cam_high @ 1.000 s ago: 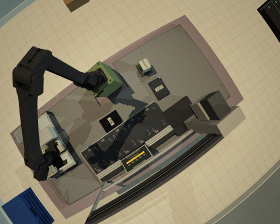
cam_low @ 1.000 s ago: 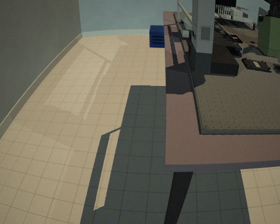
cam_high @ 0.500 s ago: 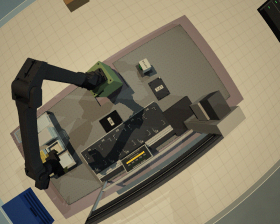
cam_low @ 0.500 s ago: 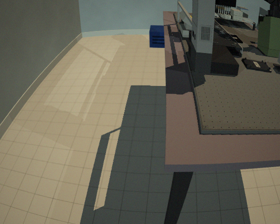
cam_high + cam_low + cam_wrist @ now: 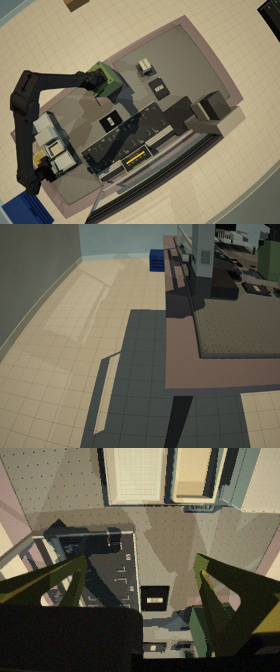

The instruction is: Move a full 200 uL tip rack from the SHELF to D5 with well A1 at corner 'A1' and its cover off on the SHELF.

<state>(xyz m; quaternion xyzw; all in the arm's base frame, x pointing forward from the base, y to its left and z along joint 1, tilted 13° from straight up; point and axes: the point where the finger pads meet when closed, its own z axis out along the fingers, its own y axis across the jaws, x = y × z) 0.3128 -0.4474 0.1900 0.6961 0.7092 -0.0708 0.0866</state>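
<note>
Our gripper (image 5: 142,593) hangs above the desk (image 5: 75,200) with its olive fingers spread wide and nothing between them, close to the SHELF (image 5: 201,508) end. In the wrist view two items sit at the SHELF's near edge: a pale one with a fine grid (image 5: 136,474) and a cream, open-looking one (image 5: 196,475). In the top view the arm (image 5: 23,140) covers part of the cluster, where a yellow plate with dark holes (image 5: 39,158) shows beside pale covered racks (image 5: 65,160).

We cannot yet say which one is the full 200 uL rack; its labels are too small to read.

The risks as we judge them:
- taking the wrong rack, if we go by colour alone without checking size;
- knocking a close-packed neighbour out of flat with these wide fingers;
- carrying a cover over the open-looking item;
- turning well A1 the wrong way at the liquid handler deck (image 5: 120,140), whose brackets stand bare.
</note>
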